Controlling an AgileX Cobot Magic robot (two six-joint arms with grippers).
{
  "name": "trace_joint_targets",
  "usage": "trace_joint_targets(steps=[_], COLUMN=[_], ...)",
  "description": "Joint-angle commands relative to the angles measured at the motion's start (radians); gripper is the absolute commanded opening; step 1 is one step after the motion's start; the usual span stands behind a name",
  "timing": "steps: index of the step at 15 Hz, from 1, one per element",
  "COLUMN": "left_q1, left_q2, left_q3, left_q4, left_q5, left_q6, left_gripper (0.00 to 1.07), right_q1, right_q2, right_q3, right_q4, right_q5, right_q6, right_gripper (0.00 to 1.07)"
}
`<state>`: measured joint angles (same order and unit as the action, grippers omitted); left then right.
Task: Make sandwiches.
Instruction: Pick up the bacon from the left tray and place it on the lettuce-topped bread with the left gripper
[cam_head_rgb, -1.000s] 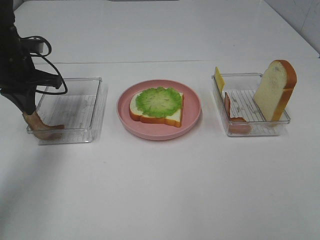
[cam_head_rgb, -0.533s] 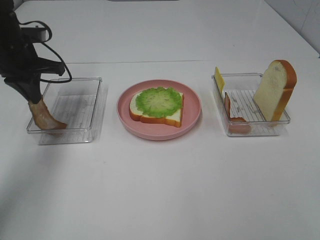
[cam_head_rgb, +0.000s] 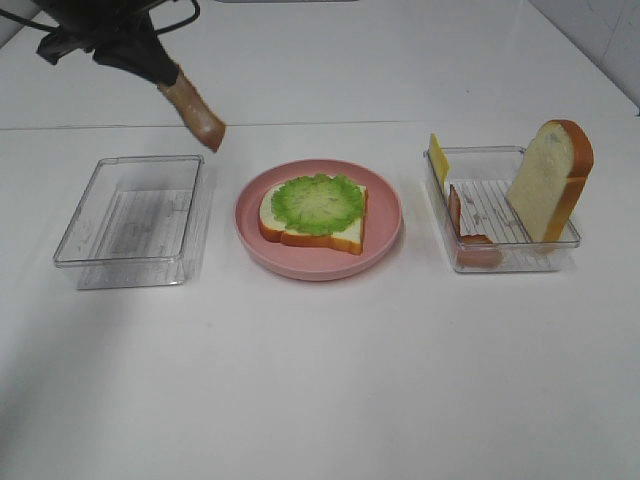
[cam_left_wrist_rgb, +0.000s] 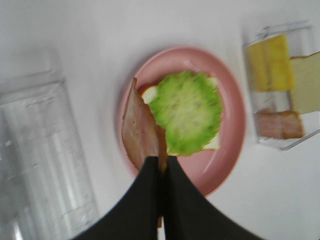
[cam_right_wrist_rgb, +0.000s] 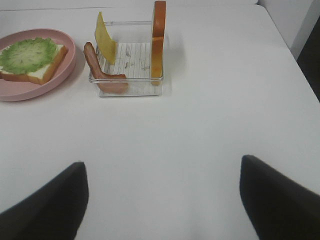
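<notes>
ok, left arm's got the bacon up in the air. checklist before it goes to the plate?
1. Grip: left gripper shut on one end of the bacon, strip hanging free: ok.
2. Bacon clear of the left tray: ok.
3. Target: lettuce lies flat on the bread on the plate, nothing on top: ok.
4. Bacon centred over the lettuce: the left wrist view shows it off to one side: not ok.
5. Bacon's height above the plate: cannot tell.
6. Right gripper open over bare table, away from the plate: ok.
</notes>
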<state>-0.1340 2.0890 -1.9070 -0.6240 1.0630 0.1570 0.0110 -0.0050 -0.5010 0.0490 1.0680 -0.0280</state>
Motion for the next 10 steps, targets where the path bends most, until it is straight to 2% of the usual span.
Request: trace_joint_targets(steps=[1, 2, 4, 6, 10], left_q1=[-0.007, -0.01, -0.044, -0.094, -0.192], left_q2=[0.014, 0.02, 0.056, 0.111, 0.217], left_q3=[-0.008, -0.008, -0.008, -0.008, -0.008], left_q4=[-0.215, -0.267, -0.415, -0.519, -0.581], left_q5=[-0.067, -0.075, -0.085, -0.086, -0.105], left_q6=[0.064, 0.079, 0.145, 0.209, 0.26], left_gripper=[0.0, 0.0, 0.0, 0.0, 0.0], right_q1=[-0.006, -0.006, -0.006, -0.006, -0.006], right_q2=[-0.016, -0.016, -0.016, -0.016, -0.016], right_q3=[0.0, 0.0, 0.0, 0.0, 0.0], right_q4=[0.001, 0.001, 0.001, 0.001, 0.001], right_q5=[-0.008, -0.008, -0.008, -0.008, -0.008], right_q6=[0.002, 0.002, 0.002, 0.003, 0.003], right_gripper=[0.78, 0.78, 0.78, 0.78, 0.78])
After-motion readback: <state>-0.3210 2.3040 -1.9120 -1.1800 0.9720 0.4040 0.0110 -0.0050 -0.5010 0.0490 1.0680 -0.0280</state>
